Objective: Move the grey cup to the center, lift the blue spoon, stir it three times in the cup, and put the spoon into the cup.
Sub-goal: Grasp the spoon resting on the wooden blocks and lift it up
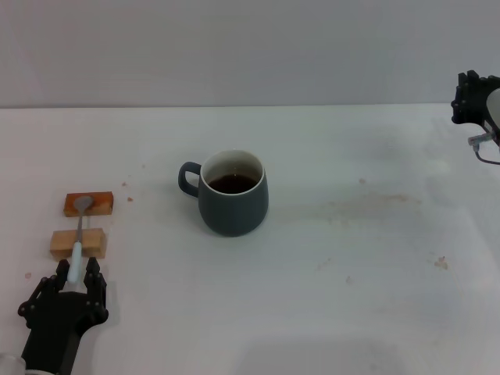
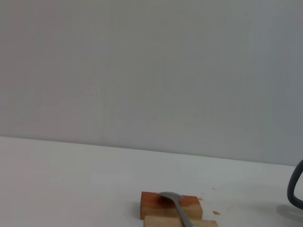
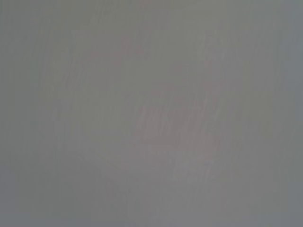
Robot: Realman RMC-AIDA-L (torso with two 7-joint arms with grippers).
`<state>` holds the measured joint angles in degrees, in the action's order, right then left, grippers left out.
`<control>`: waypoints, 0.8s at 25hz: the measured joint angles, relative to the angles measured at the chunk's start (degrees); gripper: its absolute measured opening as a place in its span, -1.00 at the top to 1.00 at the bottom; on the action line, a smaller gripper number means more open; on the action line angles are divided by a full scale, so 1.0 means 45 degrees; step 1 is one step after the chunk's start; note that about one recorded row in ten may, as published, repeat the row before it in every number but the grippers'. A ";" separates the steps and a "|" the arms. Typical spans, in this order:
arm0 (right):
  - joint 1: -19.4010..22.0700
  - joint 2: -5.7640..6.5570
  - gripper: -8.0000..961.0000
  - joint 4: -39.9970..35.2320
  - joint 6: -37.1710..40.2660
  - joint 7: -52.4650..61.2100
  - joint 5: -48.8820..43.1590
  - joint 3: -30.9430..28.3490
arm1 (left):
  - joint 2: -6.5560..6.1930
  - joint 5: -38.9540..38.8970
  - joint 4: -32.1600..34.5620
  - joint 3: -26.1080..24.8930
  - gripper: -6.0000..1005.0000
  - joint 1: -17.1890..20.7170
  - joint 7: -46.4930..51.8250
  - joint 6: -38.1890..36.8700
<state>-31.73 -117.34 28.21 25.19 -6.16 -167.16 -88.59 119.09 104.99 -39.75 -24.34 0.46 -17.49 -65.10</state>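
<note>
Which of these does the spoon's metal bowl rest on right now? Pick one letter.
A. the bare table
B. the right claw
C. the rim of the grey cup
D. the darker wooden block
D: in the head view the blue spoon lies with its bowl on the darker wooden block, its handle end between the fingers of the left claw.
</note>
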 joint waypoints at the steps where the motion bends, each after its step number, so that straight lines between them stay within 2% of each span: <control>1: 0.0000 0.0000 0.85 0.0000 0.0000 0.0000 0.0000 0.0000 | -0.0001 -0.0033 -0.0010 0.0000 0.45 -0.0007 0.0000 0.0006; 20: 0.0020 0.0080 0.85 0.0000 0.0029 -0.0234 0.0000 0.0000 | 0.0000 -0.0150 -0.0072 0.0021 0.55 -0.0004 0.0000 0.0035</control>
<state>-31.64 -116.98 28.21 25.32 -7.21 -167.16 -88.59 119.09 104.31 -40.08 -24.25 0.44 -17.49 -64.94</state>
